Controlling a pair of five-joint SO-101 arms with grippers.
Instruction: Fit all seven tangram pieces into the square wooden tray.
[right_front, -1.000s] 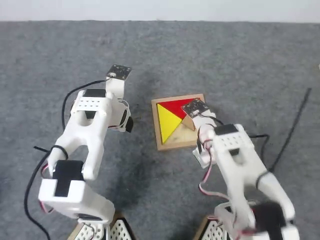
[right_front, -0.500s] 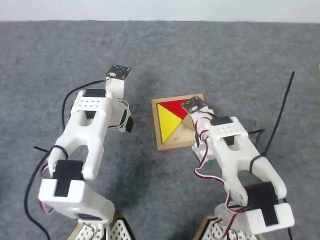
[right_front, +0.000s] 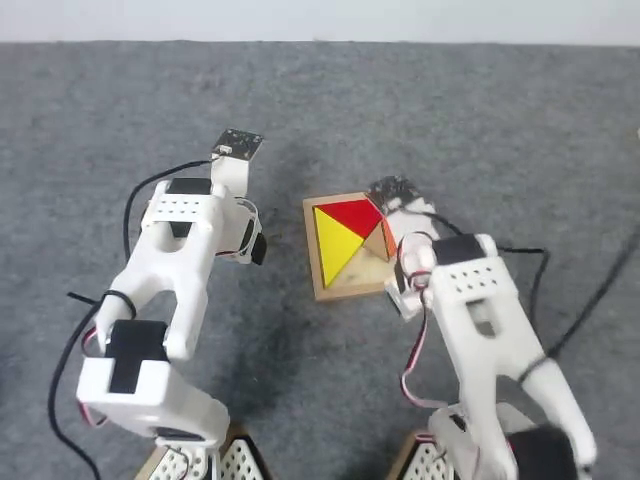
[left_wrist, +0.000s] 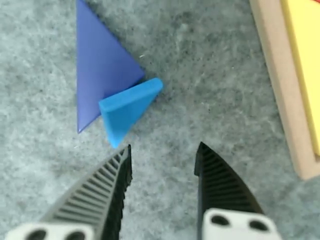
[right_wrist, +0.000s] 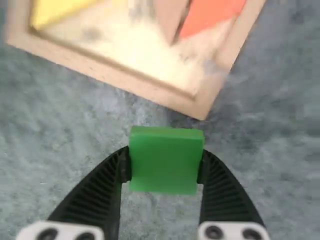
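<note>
While the square wooden tray (right_front: 350, 291) holds a yellow triangle (right_front: 335, 245) in the high view, the left wrist view shows the left gripper (left_wrist: 162, 155), jaws apart, near a light-blue triangle (left_wrist: 127, 107); right wrist view: the right gripper (right_wrist: 165, 167) clamps a green square (right_wrist: 166, 159) near the tray.

Right claw (right_wrist: 164, 167) with green square (right_wrist: 166, 150), now farther back beside tray (right_wrist: 125, 82).

Tray (right_wrist: 150, 87): bare pale wood, matt. Square (right_wrist: 165, 175) in right claw (right_wrist: 164, 161): smooth matt plastic. Claw fingers (right_wrist: 100, 192): black ribbed plastic. Triangles (left_wrist: 100, 65) ahead of left claw (left_wrist: 164, 146): smooth, faint sheen. Table cover (left_wrist: 210, 85): rough, felt-like cloth.
</note>
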